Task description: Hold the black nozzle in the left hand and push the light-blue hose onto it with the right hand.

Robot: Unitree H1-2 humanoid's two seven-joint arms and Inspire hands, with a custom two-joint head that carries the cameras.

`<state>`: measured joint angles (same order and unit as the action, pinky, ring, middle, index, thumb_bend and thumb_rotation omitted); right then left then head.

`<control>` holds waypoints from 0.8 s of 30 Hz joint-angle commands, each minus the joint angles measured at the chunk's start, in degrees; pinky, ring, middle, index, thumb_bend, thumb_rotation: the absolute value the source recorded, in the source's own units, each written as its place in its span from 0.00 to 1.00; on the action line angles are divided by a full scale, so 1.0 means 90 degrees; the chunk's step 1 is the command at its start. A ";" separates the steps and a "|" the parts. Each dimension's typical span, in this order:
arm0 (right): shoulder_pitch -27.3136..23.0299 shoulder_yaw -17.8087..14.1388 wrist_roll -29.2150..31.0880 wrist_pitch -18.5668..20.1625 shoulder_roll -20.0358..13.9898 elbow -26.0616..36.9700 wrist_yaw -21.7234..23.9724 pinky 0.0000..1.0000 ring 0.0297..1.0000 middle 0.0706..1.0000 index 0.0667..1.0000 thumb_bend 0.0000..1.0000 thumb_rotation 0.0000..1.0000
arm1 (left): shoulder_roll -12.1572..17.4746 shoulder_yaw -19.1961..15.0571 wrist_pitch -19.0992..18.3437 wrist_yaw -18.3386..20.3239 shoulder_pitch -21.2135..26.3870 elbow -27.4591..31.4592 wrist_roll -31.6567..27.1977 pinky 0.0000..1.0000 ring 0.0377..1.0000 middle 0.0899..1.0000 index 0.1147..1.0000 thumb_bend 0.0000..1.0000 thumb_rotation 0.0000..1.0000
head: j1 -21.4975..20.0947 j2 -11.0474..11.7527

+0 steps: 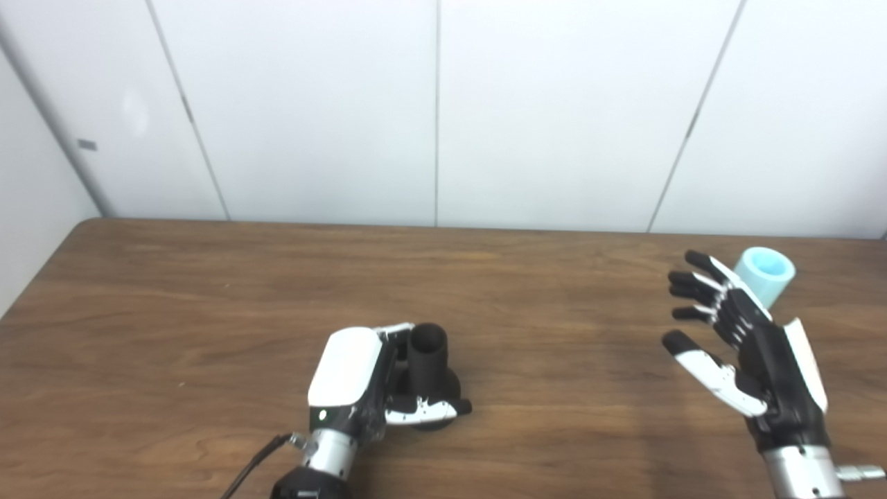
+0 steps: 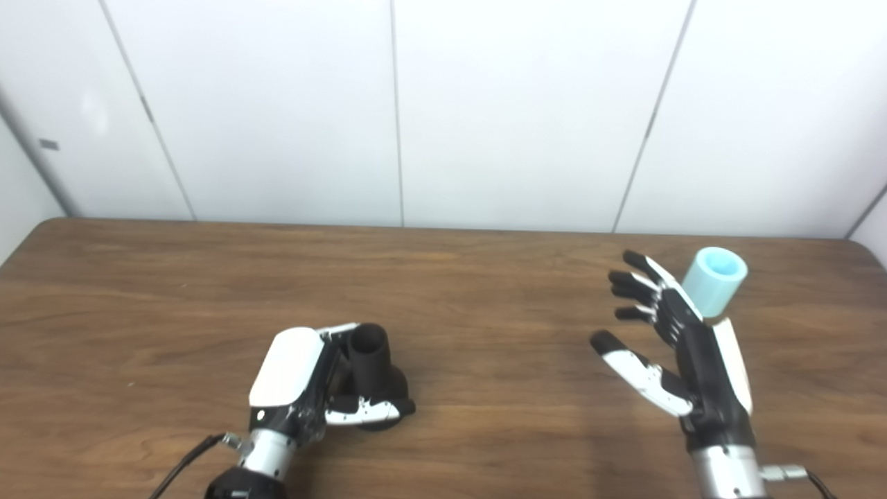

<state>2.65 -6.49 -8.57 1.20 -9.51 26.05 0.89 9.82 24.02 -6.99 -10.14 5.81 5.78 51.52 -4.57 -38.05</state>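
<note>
You are facing white wall panels (image 1: 568, 111) behind a brown wooden desk (image 1: 208, 305). Your left hand (image 1: 353, 381) is gripping the upright black nozzle (image 1: 428, 353); your right hand (image 1: 745, 353) is spreading wide, empty, just before the light-blue hose (image 1: 766, 274).

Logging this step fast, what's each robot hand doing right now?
Left robot hand: shut on the black nozzle.
Right robot hand: open, holding nothing; light-blue hose behind it.
</note>
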 commanded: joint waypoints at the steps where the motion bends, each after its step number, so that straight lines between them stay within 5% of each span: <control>1: -0.0234 -0.0120 -0.0103 -0.0175 -0.0074 0.0238 -0.0130 0.66 0.74 0.74 0.80 0.57 0.49 | -0.0011 0.0123 0.0077 0.0130 -0.0101 0.0025 0.0147 0.60 0.53 0.39 0.45 0.52 0.00 | -0.0018 -0.0004; 5: -0.0369 -0.0276 -0.0097 0.0330 -0.0235 0.0482 -0.0039 0.65 0.74 0.75 0.80 0.62 0.44 | -0.0137 0.0249 0.0223 0.0024 -0.0138 -0.0159 0.0229 0.60 0.53 0.40 0.44 0.52 0.00 | -0.0105 -0.0010; 13: -0.0852 -0.0499 -0.1295 0.1150 -0.1402 0.0700 0.0331 0.71 0.79 0.82 0.87 0.73 0.26 | -0.0307 0.0345 0.0355 -0.0020 -0.0095 -0.0549 0.0200 0.59 0.54 0.41 0.44 0.52 0.00 | -0.1050 -0.0033; 16: -0.1104 -0.0432 -0.1721 0.1574 -0.1759 0.0708 0.0561 0.72 0.80 0.84 0.85 0.76 0.16 | -0.0275 0.0320 0.0400 0.0007 -0.0097 -0.0607 0.0140 0.60 0.55 0.41 0.44 0.52 0.00 | -0.1633 0.0034; 24: -0.1740 0.0109 -0.2992 0.1948 -0.2802 0.0032 0.1360 0.75 0.89 0.86 0.83 0.84 0.05 | -0.0169 0.0160 0.0641 -0.0023 -0.0113 -0.0698 -0.0065 0.60 0.54 0.40 0.44 0.52 0.00 | -0.2048 0.0116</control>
<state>-10.46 -5.21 -33.21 18.58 -32.17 26.51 12.76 6.90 25.62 -1.31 -11.24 5.85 2.06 50.83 -22.32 -37.09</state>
